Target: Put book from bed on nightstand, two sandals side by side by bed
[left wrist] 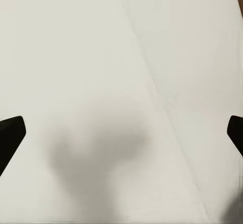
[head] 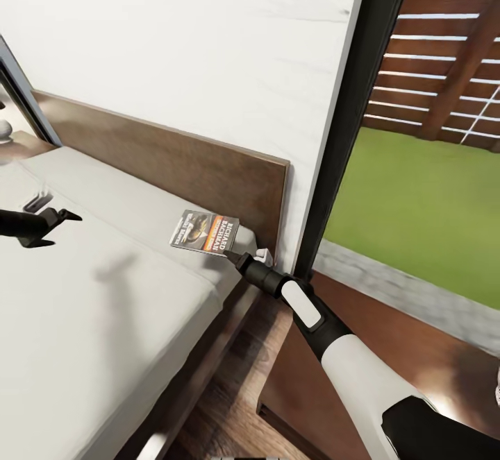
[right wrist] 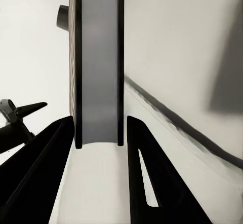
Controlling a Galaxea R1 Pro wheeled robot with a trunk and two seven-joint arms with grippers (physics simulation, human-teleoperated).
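The book point(head: 205, 231), a thick hardback with an orange band and white lettering, hangs above the corner of the bed point(head: 104, 307) by the headboard point(head: 208, 168). My right gripper point(head: 235, 250) is shut on its edge. In the right wrist view the book point(right wrist: 98, 72) stands edge-on between the two black fingers point(right wrist: 50, 173). A dark-brown nightstand point(head: 417, 356) stands just right of the bed, below my right arm. My left gripper point(head: 66, 223) hovers open over the light-grey mattress point(left wrist: 121, 82), its fingertips point(left wrist: 10, 138) far apart. The sandals are out of view.
A tall black-framed window point(head: 347, 134) beside the headboard shows grass and a slatted fence. A strip of wood floor point(head: 229, 404) runs between bed and nightstand. At the far left, a second dark surface point(head: 24, 146) carries a white object. The small item point(head: 36, 202) over the mattress is part of my left gripper.
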